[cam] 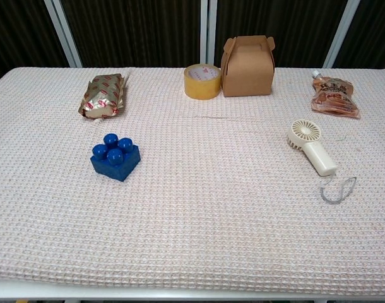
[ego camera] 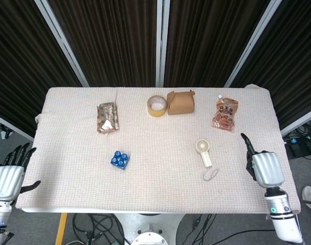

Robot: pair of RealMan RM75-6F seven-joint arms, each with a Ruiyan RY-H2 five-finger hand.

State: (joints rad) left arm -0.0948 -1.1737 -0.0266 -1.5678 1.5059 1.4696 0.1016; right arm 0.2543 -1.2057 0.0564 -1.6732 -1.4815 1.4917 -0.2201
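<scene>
A small white hand-held fan (ego camera: 203, 153) (cam: 312, 146) lies on the right part of the cloth-covered table (ego camera: 160, 191), its grey cord loop (cam: 337, 189) trailing toward the front. My right hand (ego camera: 265, 169) hovers over the table's right front edge, well right of the fan, holding nothing, one dark finger stretched forward. It does not show in the chest view. My left hand (ego camera: 6, 177) hangs off the table's left front corner, fingers spread and empty.
A blue studded brick (ego camera: 120, 160) (cam: 115, 158) sits left of centre. Along the back stand a foil snack pack (ego camera: 107, 117), a yellow tape roll (ego camera: 156, 105), a brown carton (ego camera: 180, 102) and an orange pouch (ego camera: 226, 114).
</scene>
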